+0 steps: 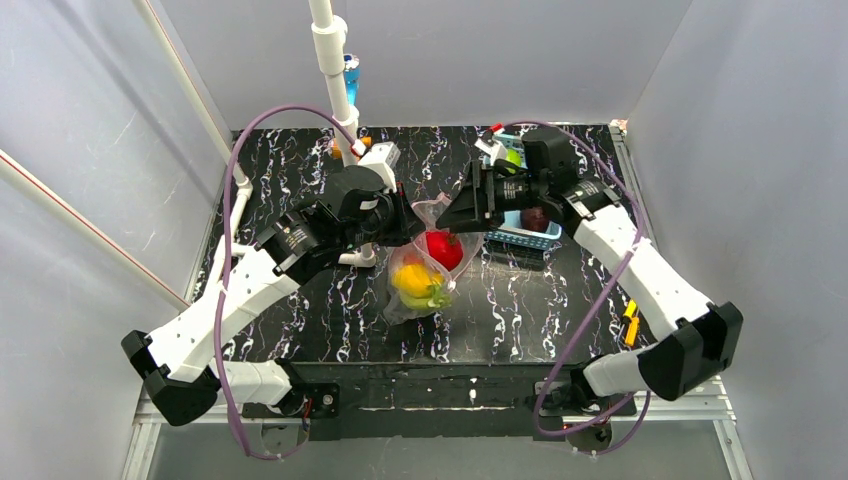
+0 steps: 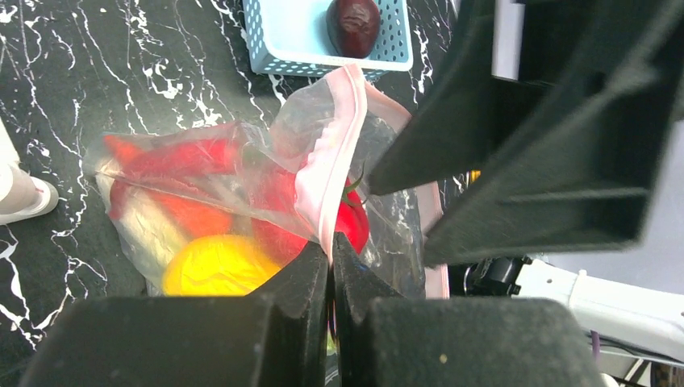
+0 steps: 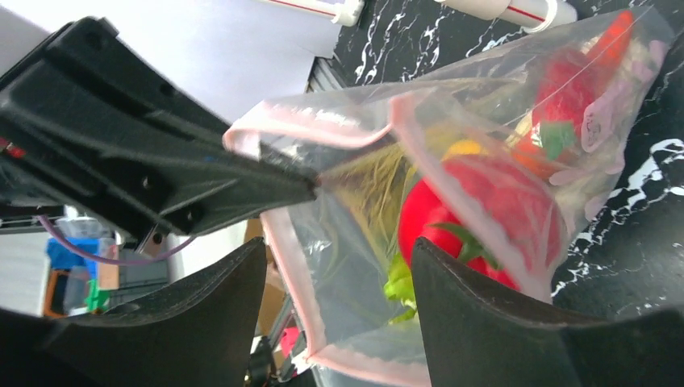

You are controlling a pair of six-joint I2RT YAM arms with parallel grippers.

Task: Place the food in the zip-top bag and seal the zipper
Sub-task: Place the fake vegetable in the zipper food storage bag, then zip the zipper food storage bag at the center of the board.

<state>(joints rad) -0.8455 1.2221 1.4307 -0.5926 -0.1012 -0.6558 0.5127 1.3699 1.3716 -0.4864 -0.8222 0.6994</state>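
**Two tools at the bag mouth, two fruits outside it**

From above, both arms meet over the middle of the bench. The left tool and right tool face each other across the raised mouth of the zip-top bag. The bag sags away below them, with the tomato just under the tools and the yellow fruit beyond it. Right behind the right tool sits the basket with the maroon fruit and a green one in it, so I judge loading unfinished.

On the left wrist camera, my left tool has its fingers pressed together on the zipper, pinching the pink strip at the very tips. I read that pinch as an anchor. It lifts one lip off the bench so the mouth gapes instead of lying flat. The tomato sits just past the fingertips inside the bag, and the basket lies farther ahead.

On the right wrist camera, the right tool has its fingers spread with nothing clamped. The bag's open mouth fills the gap ahead, and the left tool grips the upper lip there. The lower lip shows between my fingers, but I cannot tell whether it touches either. The tomato rests just inside and the chilli lies deep at the far end. I take the spread stance as leaving this tool ready to take hold of the bag.
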